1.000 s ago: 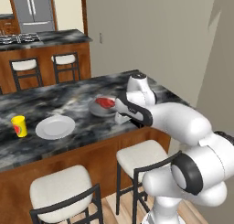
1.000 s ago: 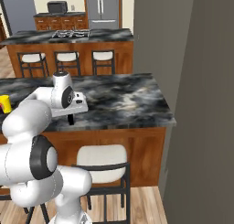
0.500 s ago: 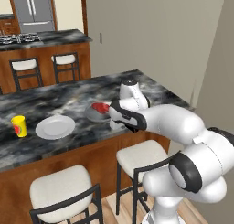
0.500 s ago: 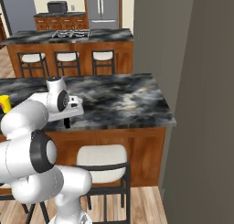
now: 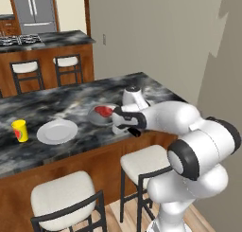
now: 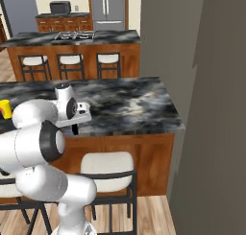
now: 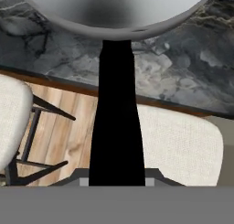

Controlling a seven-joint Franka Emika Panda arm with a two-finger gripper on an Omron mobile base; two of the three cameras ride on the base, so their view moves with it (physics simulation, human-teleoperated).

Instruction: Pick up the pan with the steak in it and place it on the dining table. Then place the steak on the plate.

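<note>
The pincer (image 5: 126, 128) pinches the black handle of the pan (image 5: 100, 115), and the arm has carried the pan along the worktop (image 5: 56, 108), closer to the plate (image 5: 57, 131) than a moment ago. The steak (image 5: 103, 111) lies inside the pan. The pan is not yet set down, so lifting the steak onto the plate comes later.

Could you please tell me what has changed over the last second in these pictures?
The gripper has carried the pan with the steak leftward along the dining table, toward the plate. It still holds the handle. The plate and the yellow cup stayed put.
</note>
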